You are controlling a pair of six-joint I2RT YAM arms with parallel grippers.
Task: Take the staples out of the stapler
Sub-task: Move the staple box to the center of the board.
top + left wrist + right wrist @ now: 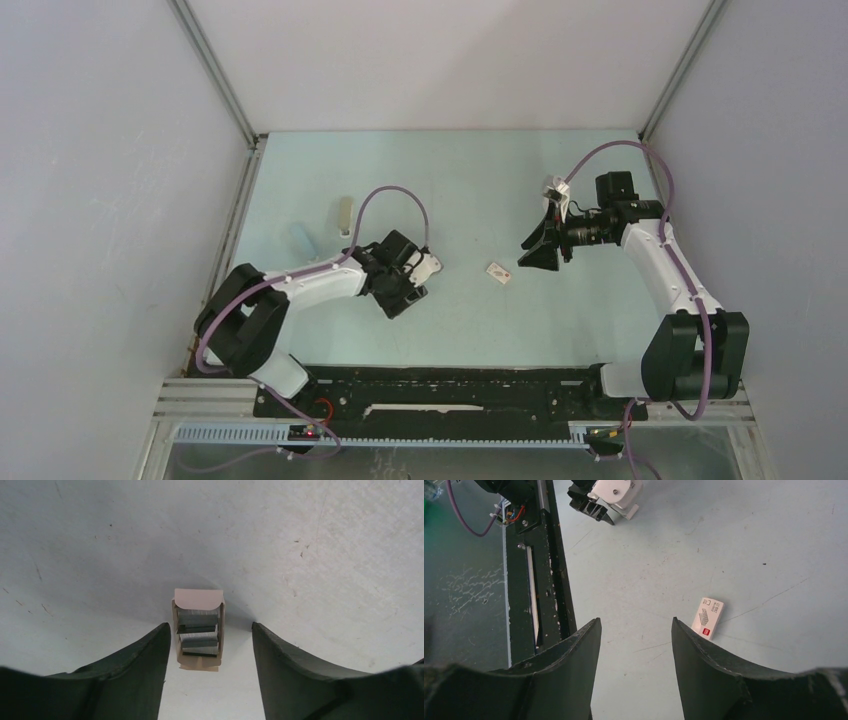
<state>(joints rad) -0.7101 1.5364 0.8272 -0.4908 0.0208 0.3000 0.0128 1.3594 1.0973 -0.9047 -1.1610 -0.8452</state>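
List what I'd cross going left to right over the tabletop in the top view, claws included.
pale oblong stapler → beige-grey slim bar → left claw → small printed white box → right claw

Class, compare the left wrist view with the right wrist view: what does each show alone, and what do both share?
Left wrist only: an open tray of grey staples, lying untouched inside the open left end effector. Right wrist only: a printed white box, a black rail, part of the left arm. Shared: the pale table; the right end effector is open too, gripping nothing.
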